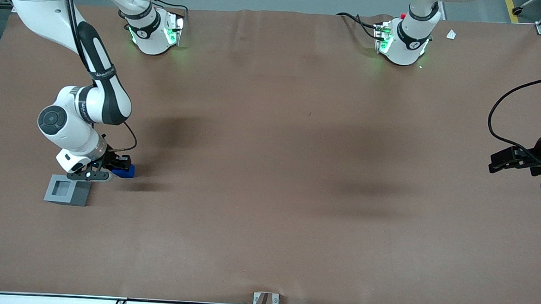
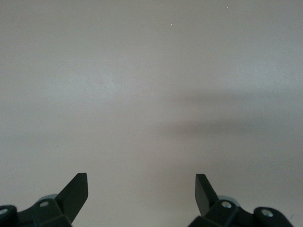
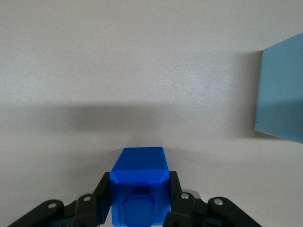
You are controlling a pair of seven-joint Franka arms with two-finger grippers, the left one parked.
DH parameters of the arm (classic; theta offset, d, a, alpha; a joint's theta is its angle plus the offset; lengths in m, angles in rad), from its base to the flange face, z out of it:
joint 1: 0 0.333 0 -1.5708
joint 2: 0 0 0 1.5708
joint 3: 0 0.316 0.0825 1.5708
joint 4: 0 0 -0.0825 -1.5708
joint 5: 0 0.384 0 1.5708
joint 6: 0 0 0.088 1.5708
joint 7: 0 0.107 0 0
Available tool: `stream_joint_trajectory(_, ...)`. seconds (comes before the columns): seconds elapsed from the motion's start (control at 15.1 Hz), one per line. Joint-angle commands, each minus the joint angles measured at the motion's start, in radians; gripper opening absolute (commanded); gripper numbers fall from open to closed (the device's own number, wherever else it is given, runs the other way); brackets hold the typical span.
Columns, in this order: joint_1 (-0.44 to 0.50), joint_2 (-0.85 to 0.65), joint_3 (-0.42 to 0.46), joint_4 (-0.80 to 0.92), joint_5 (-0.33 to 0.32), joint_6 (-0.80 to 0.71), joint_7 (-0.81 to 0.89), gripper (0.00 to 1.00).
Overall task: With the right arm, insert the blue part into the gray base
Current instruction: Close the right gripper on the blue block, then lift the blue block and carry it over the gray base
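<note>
The blue part (image 1: 125, 171) (image 3: 138, 187) is clamped between the two black fingers of the right arm's gripper (image 1: 112, 168) (image 3: 138, 191), which is shut on it. The gripper hangs low over the brown table at the working arm's end. The gray base (image 1: 68, 190) sits on the table close by, a little nearer to the front camera than the gripper, its square recess facing up and uncovered. One edge of the base (image 3: 280, 94) shows in the right wrist view, apart from the held part.
The white right arm (image 1: 85, 110) bends down from its mount (image 1: 154, 30) at the table's back. A brown mat (image 1: 269, 170) covers the whole table. A small metal bracket (image 1: 265, 300) stands at the front edge.
</note>
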Motion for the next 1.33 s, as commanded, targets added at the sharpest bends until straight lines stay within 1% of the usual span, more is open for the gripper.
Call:
stream_joint_trajectory(0.0,-0.016,-0.006,0.006,0.008,0.001,0.001,0.005,0.03)
stream_joint_trajectory(0.2,-0.027,-0.01,0.006,0.028,0.001,-0.01,0.0,0.02)
stream_joint_trajectory(0.46,-0.035,-0.014,0.006,0.103,0.001,-0.145,-0.004,0.01)
stream_joint_trajectory(0.73,-0.05,-0.021,0.003,0.131,0.001,-0.165,-0.004,0.01)
stream_joint_trajectory(1.0,-0.072,-0.017,0.002,0.215,0.001,-0.278,-0.003,0.01)
stream_joint_trajectory(1.26,-0.095,-0.015,0.0,0.277,-0.008,-0.311,-0.006,0.01)
